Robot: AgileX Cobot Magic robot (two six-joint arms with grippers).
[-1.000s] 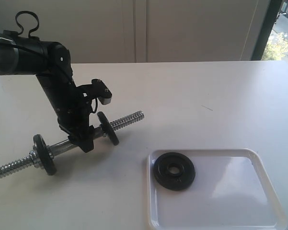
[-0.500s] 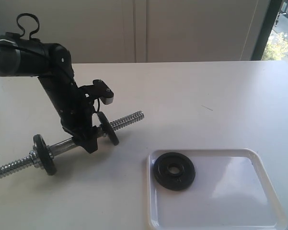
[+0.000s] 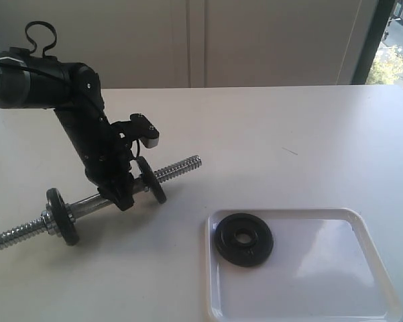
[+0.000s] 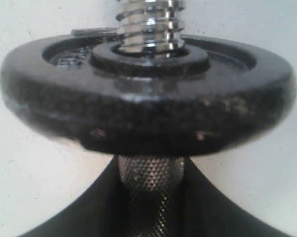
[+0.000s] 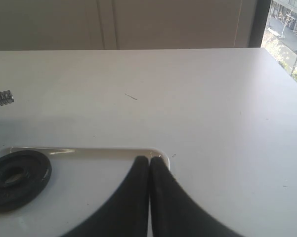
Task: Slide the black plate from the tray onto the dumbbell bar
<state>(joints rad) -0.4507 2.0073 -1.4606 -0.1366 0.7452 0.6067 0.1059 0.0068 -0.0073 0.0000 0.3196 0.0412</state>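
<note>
The black plate lies flat at the far-left corner of the white tray; the right wrist view shows it too. The dumbbell bar rests on the table left of the tray, with black discs on it. My left gripper is closing on the bar between those discs. The left wrist view shows the knurled bar between the jaws, close under one disc. My right gripper is shut and empty over the tray's corner, apart from the plate. It is out of the exterior view.
The white table runs back to a pale wall, with a window at the far right. The bar's threaded tip shows at the edge of the right wrist view.
The left arm has shifted slightly while closing on the bar. The bar, the plate and the tray lie where they were.
</note>
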